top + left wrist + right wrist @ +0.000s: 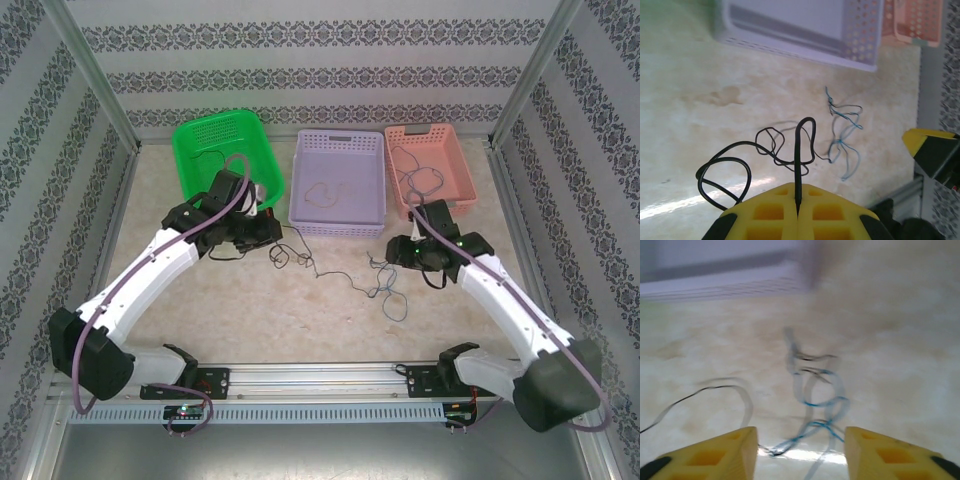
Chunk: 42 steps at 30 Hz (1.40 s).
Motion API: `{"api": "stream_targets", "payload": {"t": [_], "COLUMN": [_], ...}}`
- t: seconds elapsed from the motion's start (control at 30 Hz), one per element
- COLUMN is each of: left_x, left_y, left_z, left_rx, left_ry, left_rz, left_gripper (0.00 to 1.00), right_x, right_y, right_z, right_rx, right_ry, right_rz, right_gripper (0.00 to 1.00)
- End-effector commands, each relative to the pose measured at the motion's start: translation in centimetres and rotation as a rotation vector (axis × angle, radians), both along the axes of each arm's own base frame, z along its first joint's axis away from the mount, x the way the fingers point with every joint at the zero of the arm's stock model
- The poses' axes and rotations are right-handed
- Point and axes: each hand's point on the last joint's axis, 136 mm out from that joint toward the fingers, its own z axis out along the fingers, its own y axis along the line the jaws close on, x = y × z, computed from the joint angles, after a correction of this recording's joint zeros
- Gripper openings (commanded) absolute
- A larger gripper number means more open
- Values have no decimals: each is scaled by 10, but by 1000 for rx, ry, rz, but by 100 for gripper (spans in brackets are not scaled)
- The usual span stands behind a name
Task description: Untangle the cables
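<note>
Left of the table's (250, 300) middle, my left gripper (798, 202) is pressed together on the black cable (765, 150), whose loose loops trail toward the centre. Further right the blue-green cable (842, 135) lies in a small knot on the surface, and a thin dark strand appears to link the two. My right gripper (801, 450) moves quickly, well above the table near that knot, fingers spread, with the strands on the table between them and nothing gripped.

The step in hand, I judge, is parting black from blue-green: one wire is pinned, the other not yet taken. The next move calls for the right fingers to close on the blue-green loops, then a gentle pull apart, since wire this thin could slip or cinch tighter.

Along the far edge stand a green basket (200, 140), a purple basket (340, 136) and a pink basket (425, 131), each holding a wire. The tabletop is pale, marbled and glossy, walled by patterned paper and metal posts.
</note>
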Motion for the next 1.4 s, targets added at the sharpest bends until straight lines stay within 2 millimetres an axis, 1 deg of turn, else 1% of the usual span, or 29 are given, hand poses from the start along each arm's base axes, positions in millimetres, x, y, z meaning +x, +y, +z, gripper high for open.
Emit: {"api": "stream_targets", "payload": {"t": [0.0, 0.03, 0.07, 0.13, 0.2, 0.3, 0.4, 0.43, 0.47, 0.57, 0.6, 0.67, 0.73, 0.77, 0.8, 0.93, 1.0, 1.13, 1.23, 1.37], "left_x": [2, 2, 3, 4, 5, 6, 5, 4, 4, 3, 4, 7, 11, 14, 18, 30, 34, 39, 43, 46], "left_y": [-25, -28, -30, -34, -37, -39, -40, -39, -39, -34, -31, -25, -11, -3, 5, 35, 46, 48, 50, 65], "left_z": [24, 24, 25, 26, 28, 30, 32, 33, 32, 33, 35, 39, 43, 46, 51, 73, 80, 94, 102, 114], "left_rx": [-87, -91, -93, -91, -91, -91, -94, -95, -92, -66, -56, -24, 50, 81, 107, 141, 133, 75, 61, 106], "left_ry": [-60, -56, -55, -52, -52, -55, -55, -56, -57, -64, -74, -89, -105, -115, -132, -178, -182, -205, -222, -245], "left_rz": [-107, -119, -127, -140, -148, -153, -155, -155, -155, -138, -129, -106, -54, -26, 2, 103, 129, 121, 130, 180], "left_gripper": [0, 0, 0, 0, 0, 0, 0, 0, 0, 0, 0, 0, 0, 0, 0, 0, 0, 0, 0, 0], "right_x": [5, 1, -2, -9, -14, -13, -8, -6, -3, 0, -1, -5, -14, -18, -22, -35, -36, -29, -25, -22], "right_y": [62, 82, 95, 122, 141, 158, 166, 166, 167, 166, 165, 161, 155, 151, 145, 119, 102, 72, 56, 35], "right_z": [43, 44, 41, 27, 14, -1, -13, -16, -18, -24, -25, -29, -35, -39, -44, -63, -70, -83, -96, -112], "right_rx": [153, 189, 197, 180, 157, 129, 102, 96, 89, 75, 73, 70, 65, 61, 53, 17, -2, -14, -30, -77], "right_ry": [-224, -235, -233, -213, -195, -183, -177, -174, -169, -155, -150, -135, -106, -91, -74, -3, 28, 108, 199, 281], "right_rz": [287, 368, 424, 540, 611, 649, 645, 636, 625, 606, 604, 602, 605, 603, 597, 547, 493, 374, 305, 212], "right_gripper": [58, 60, 60, 61, 61, 61, 59, 56, 50, 25, 18, 12, 8, 2, 0, 0, 0, 0, 0, 0]}}
